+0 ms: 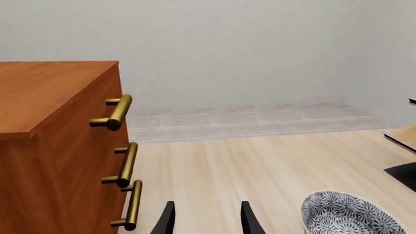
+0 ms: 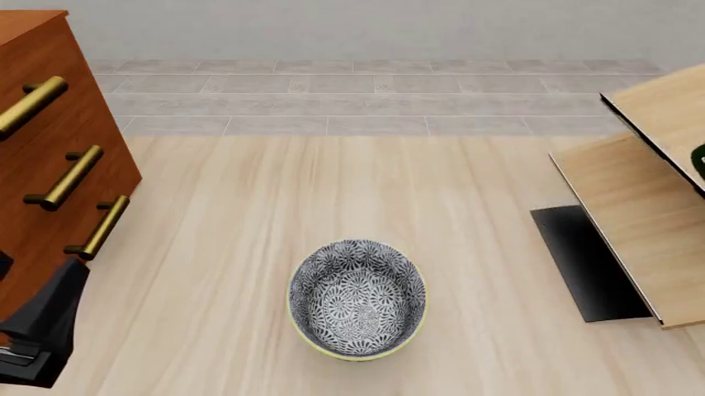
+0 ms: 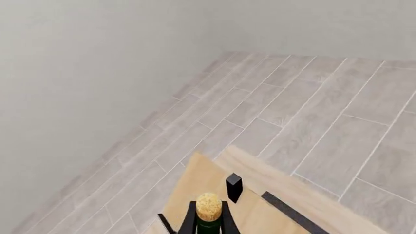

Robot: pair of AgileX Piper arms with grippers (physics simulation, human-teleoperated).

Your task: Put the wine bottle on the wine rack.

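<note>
Right gripper is pinching the bottle by its neck, cork up, fingers pressing both sides — hovering over the rack, tile floor beyond. Left gripper is hovering spread, holding nothing, above the table — cabinet beside it, bowl mid-table, rack on the right.

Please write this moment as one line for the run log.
left gripper: open, idle near reddish-brown drawer cabinet | right gripper: shut on dark green wine bottle | pale-wood wine rack: below bottle | placement: pending
</note>
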